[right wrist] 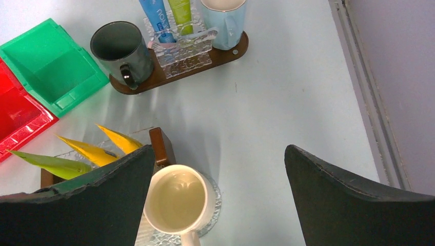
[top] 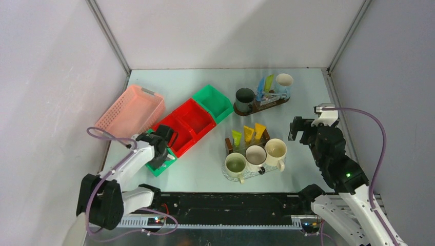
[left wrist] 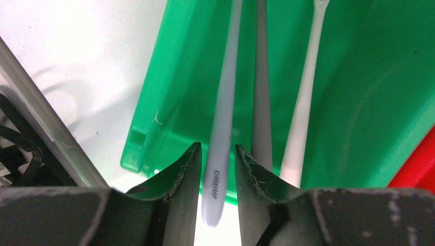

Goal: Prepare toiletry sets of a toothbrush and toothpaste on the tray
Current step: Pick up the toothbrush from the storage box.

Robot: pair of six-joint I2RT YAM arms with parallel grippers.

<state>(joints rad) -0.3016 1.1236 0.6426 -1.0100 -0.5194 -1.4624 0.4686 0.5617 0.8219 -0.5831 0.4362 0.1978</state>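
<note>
My left gripper [top: 163, 146] reaches into a green bin [left wrist: 359, 102] holding three slim pale toothbrushes. Its jaws [left wrist: 217, 148] stand close on either side of the leftmost toothbrush [left wrist: 224, 102], with a sliver of gap each side. My right gripper [top: 297, 128] hangs wide open [right wrist: 219, 147] over bare table beside a cream mug [right wrist: 177, 202]. The near tray [top: 251, 175] carries three mugs with green [top: 236, 137], yellow [top: 248, 134] and orange [top: 260, 131] toothpaste tubes behind them. The far tray [top: 262, 106] holds a dark mug [top: 245, 97], a pale blue mug [top: 283, 82] and two tubes.
A pink basket [top: 131, 109] lies at the back left. Two red bins [top: 187, 125] and a second green bin [top: 213, 102] sit in a diagonal row beside it. Walls close in the table on three sides.
</note>
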